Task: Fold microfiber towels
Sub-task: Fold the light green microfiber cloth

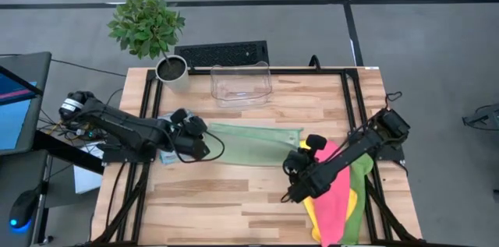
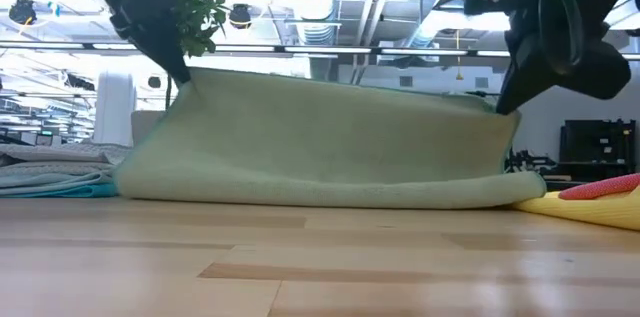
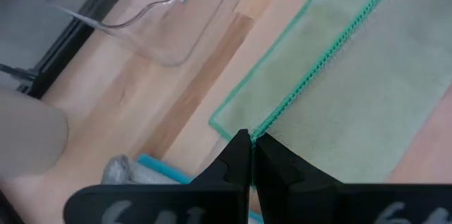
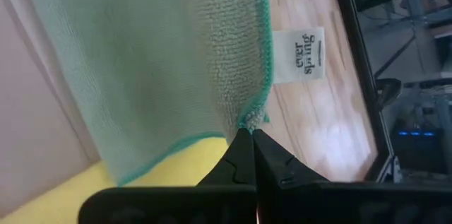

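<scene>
- Pale green towel (image 1: 253, 144) lies in the middle of the wooden surface (image 1: 234, 200), between the 2 arms, folded over on itself.
- In the low view, its 2 top corners are lifted up, and the rest of the pale green towel (image 2: 320, 147) sags down onto the wood.
- Left gripper (image 3: 251, 139) has its fingers squeezed shut on 1 corner of the towel, right at the teal stitched edge (image 3: 321, 68).
- Right gripper (image 4: 248, 133) has its fingers squeezed shut on the other corner, next to a small white tag (image 4: 300, 54).
- More towels wait under the right arm: a pink towel (image 1: 334, 192) on top, with a yellow towel (image 1: 313, 214) and a lime green towel (image 1: 360, 192) showing at its sides.
- Grey and blue towels (image 2: 50, 179) lie in a flat pile by the left arm.
- Clear plastic bin (image 1: 241, 83) stands at the far edge of the surface, beside a potted plant (image 1: 148, 25).
</scene>
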